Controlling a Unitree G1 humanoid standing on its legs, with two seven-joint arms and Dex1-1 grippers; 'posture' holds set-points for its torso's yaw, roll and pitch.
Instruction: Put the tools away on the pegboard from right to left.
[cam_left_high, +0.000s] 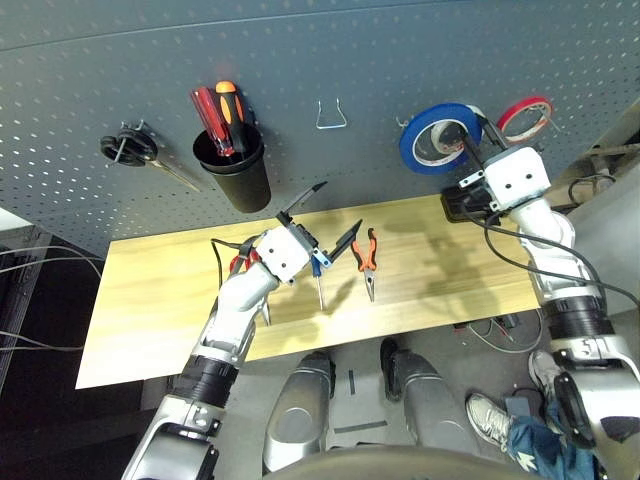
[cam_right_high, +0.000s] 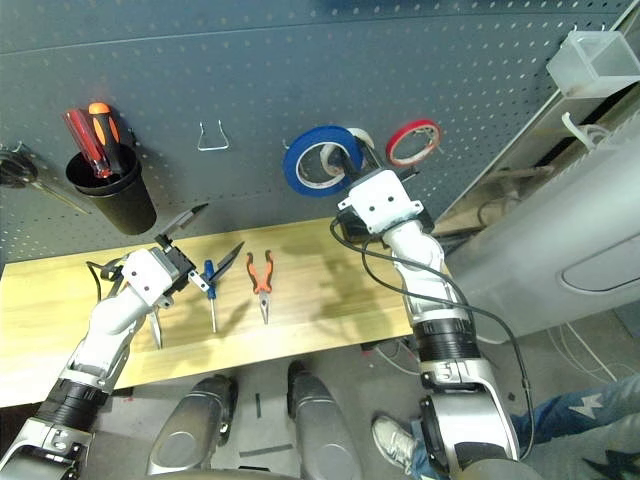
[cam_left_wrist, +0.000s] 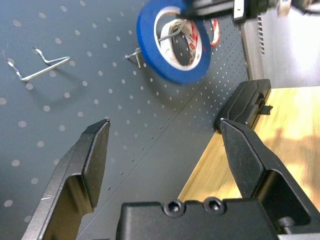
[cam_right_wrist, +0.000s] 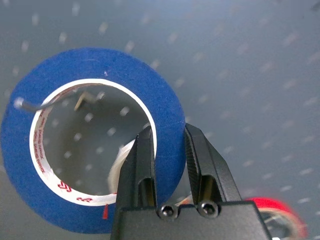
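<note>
Risk: right gripper (cam_right_wrist: 167, 145) pinches blue tape ring (cam_right_wrist: 90, 140) whose hole surrounds the pegboard (cam_left_high: 300, 60) hook (cam_right_wrist: 47, 102); releasing before it seats could drop it

Silver forearms with black bands and cables end in white wrist blocks and black-fingered pincers.

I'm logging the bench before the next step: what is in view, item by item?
Blue tape ring: 1, blue, on pegboard hook, right fingers around its band.
White tape ring: 1, behind the blue.
Red tape ring: 1, on pegboard, far right.
Pliers: 1, orange-black, on table.
Screwdriver: 1, blue, on table.
Black cup: 1, on pegboard, holding two screwdrivers.
Pegboard: 1, grey-blue.
Left gripper: open, above table.
Right gripper: on blue ring.
</note>
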